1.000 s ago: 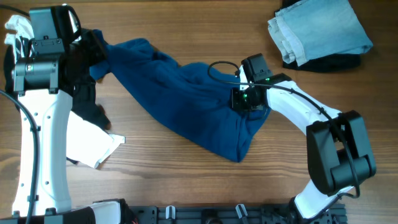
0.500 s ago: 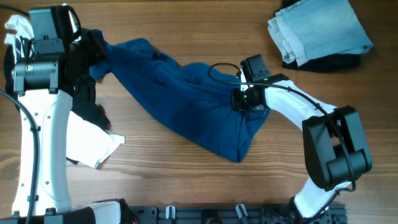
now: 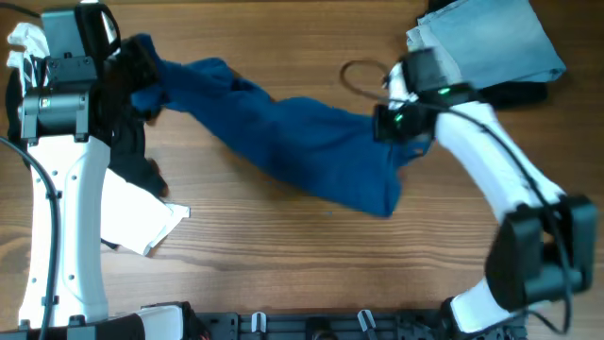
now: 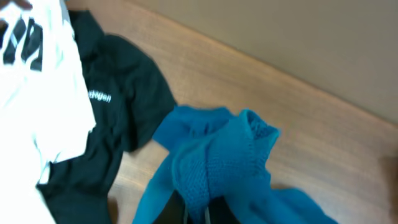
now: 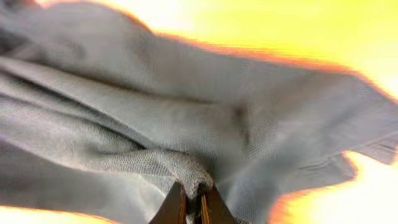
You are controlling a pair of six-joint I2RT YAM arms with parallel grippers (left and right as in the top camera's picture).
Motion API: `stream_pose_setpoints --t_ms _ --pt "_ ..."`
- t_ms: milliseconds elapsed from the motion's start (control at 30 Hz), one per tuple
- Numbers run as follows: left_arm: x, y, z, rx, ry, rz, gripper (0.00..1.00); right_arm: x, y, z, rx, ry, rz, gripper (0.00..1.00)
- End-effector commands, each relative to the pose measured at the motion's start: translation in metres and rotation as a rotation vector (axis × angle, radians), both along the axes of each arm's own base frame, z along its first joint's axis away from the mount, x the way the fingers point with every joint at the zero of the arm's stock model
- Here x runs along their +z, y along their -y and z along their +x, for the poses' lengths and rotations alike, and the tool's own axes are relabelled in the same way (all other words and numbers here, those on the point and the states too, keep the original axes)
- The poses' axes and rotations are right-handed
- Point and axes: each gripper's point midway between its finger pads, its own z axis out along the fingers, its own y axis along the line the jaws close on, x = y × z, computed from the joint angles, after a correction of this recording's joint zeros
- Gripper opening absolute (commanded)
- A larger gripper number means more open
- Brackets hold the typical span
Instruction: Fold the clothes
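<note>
The shirt (image 3: 302,151) is stretched in a rumpled band across the table (image 3: 283,274), from the upper left to the middle right. Its left end is pinched by the left gripper (image 4: 194,211), whose jaws are pressed together on a bunched fold. Its right part is pinched by the right gripper (image 5: 200,204), whose jaws are likewise closed on a small ridge of cloth. A loose end of the shirt hangs past the right gripper toward the near edge.

Bare wood is seen in front of the shirt, along the whole near side, and behind its middle. At the far right corner, folded denim (image 3: 486,42) lies on a dark cloth (image 3: 514,94), close beside the right gripper. A cable (image 3: 359,74) loops just behind the shirt there.

At the left edge, the tee (image 4: 118,99) and the white garment (image 4: 46,99) are piled under the left arm, the white one partly over the tee. 1 line of small white lettering is seen on the tee but is too blurred to be read. Black marks on the white garment cannot be read either.
</note>
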Motion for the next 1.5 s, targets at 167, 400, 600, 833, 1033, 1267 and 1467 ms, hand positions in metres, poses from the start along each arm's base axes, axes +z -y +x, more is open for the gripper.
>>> stream_pose_setpoints --t_ms 167,400,600,833,1033,1267,1467 --pt "0.016 -0.019 0.002 0.065 0.051 0.083 0.04 0.113 0.055 0.019 -0.075 0.253 -0.020 0.04" --pt "0.015 -0.033 -0.003 0.112 0.035 0.105 0.04 0.109 0.100 0.014 -0.165 0.220 -0.043 0.04" --pt "0.012 -0.032 -0.005 0.101 0.020 0.090 0.04 0.101 0.096 0.005 -0.123 0.178 -0.003 0.04" --pt "-0.002 -0.013 -0.008 0.022 -0.028 0.015 0.04 0.058 0.060 -0.011 -0.048 0.098 0.060 0.10" --pt "-0.063 0.037 -0.020 -0.095 -0.241 -0.149 0.04 -0.008 0.019 -0.041 -0.023 -0.008 0.101 0.04" --pt "-0.137 0.051 -0.022 -0.097 -0.421 -0.167 0.04 -0.033 0.021 -0.047 0.005 0.000 0.015 0.06" --pt "-0.138 0.051 -0.014 -0.099 -0.399 -0.165 0.04 -0.032 0.021 -0.043 0.006 0.017 0.018 0.41"
